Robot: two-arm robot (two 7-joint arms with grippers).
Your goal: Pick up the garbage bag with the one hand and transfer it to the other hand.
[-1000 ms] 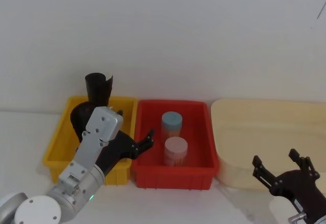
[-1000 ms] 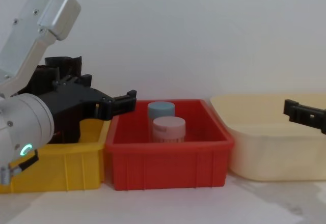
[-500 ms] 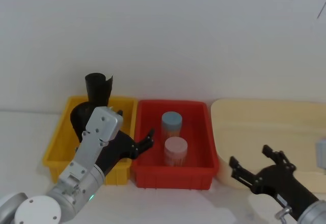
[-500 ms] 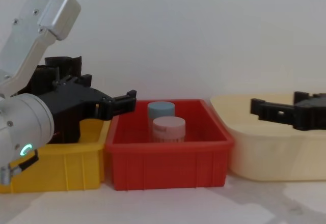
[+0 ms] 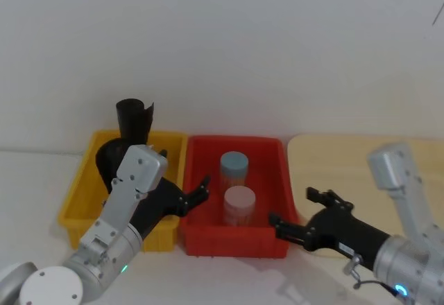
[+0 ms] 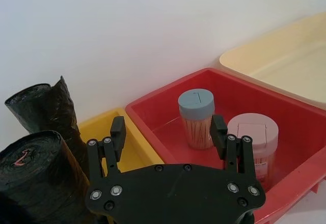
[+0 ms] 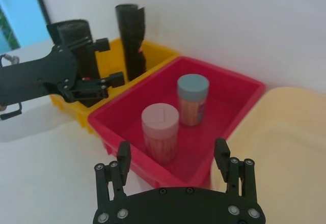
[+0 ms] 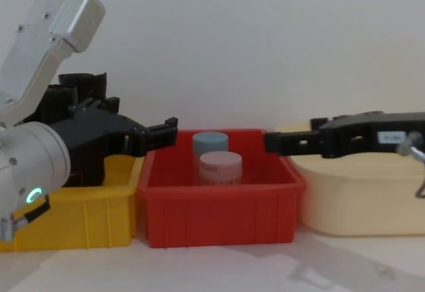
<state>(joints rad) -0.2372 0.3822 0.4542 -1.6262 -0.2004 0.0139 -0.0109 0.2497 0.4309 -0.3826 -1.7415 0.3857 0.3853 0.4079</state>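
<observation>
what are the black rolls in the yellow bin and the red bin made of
Black rolls: likely thin plastic film, faintly glossy; the surface is crinkled and wound into a roll. Red bin: rigid moulded plastic, smooth with a soft sheen; ribbed wall, rolled rim.

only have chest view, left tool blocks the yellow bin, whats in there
Observer: Two black bag rolls. The near roll is close by the left tool, and the back roll stands upright at the yellow bin's far end.
Operator: left tool holding either one
Observer: No, it's open and empty, pointing toward the red bin.
Operator: right tool open too
Observer: Yes, the right tool is open and empty, near the red bin's front right corner.
</observation>
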